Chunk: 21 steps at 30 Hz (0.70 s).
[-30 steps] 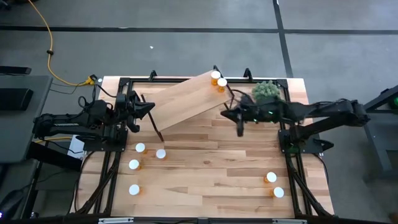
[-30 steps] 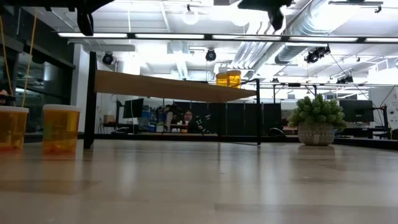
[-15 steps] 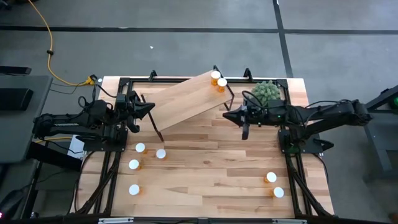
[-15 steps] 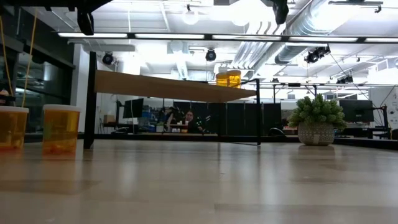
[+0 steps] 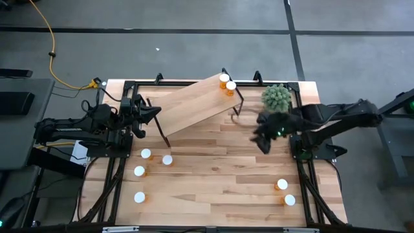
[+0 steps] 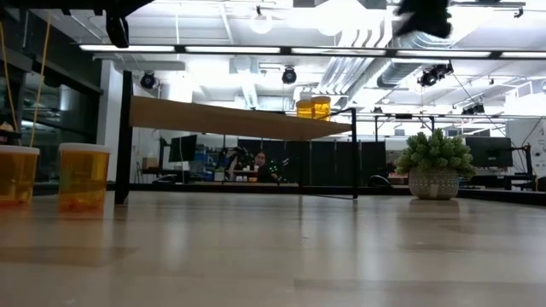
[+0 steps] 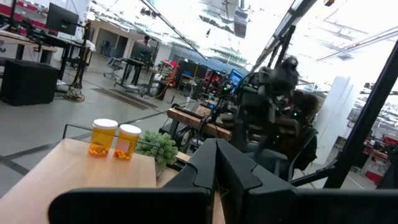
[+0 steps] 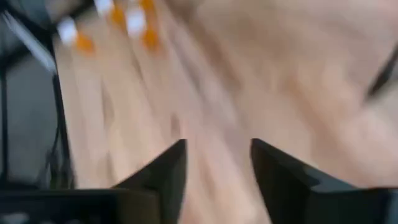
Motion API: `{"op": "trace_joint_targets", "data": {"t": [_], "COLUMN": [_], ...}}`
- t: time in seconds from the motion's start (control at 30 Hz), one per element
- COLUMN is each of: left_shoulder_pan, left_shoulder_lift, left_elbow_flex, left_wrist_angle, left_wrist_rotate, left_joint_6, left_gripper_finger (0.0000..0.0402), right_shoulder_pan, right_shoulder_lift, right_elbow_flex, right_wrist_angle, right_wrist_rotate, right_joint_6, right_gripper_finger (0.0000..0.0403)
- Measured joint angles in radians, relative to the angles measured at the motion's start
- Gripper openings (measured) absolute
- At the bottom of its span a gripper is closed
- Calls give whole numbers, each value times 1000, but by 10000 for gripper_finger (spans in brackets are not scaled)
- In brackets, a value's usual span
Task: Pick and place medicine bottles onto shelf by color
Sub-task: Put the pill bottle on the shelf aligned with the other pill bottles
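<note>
The shelf (image 5: 194, 103) is a light plank on black legs at the table's far side. Two orange medicine bottles with white caps (image 5: 224, 79) (image 5: 231, 86) stand at its far right end and also show in the left wrist view (image 7: 104, 137). Several more bottles (image 5: 146, 154) stand on the table at the near left, and two (image 5: 281, 184) at the near right. My left gripper (image 5: 155, 113) is shut and empty at the shelf's left end. My right gripper (image 8: 217, 155) (image 5: 262, 139) is open and empty, up in the air to the right of the shelf.
A fuzzy green plant in a pot (image 5: 277, 97) stands at the far right, close behind my right arm. Black frame rails (image 5: 113, 175) run along the table's left and right sides. Bare wood (image 5: 220, 175) lies between the two bottle groups.
My right gripper has swung away from the shelf's right end toward the table's right edge and a little toward its near edge, staying high above the table. The bottles and the shelf have not moved.
</note>
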<state>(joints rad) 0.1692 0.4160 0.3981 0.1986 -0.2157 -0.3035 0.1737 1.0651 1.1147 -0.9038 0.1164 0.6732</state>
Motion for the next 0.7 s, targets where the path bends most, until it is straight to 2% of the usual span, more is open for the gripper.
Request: {"op": "trace_joint_targets", "data": {"t": [0.17,0.3,0.5,0.6,0.7], "left_shoulder_pan": [0,0,0,0,0], "left_shoulder_lift": [0,0,0,0,0], "left_elbow_flex": [0,0,0,0,0], "left_wrist_angle": [0,0,0,0,0], "left_wrist_rotate": [-3,-5,-5,-5,-5], "left_joint_6": [0,-3,-7,-7,-7], "left_gripper_finger": [0,0,0,0,0], "right_shoulder_pan": [203,388,583,633,653], "right_shoulder_lift": [39,62,108,142,183], "right_elbow_flex": [-22,-80,-149,-157,-163], "right_wrist_angle": [-216,-236,-236,-237,-232], "right_wrist_rotate": [-120,-167,-207,-204,-204], "right_joint_6": [315,607,1063,1195,1261], "right_gripper_finger": [261,298,310,310,310]}}
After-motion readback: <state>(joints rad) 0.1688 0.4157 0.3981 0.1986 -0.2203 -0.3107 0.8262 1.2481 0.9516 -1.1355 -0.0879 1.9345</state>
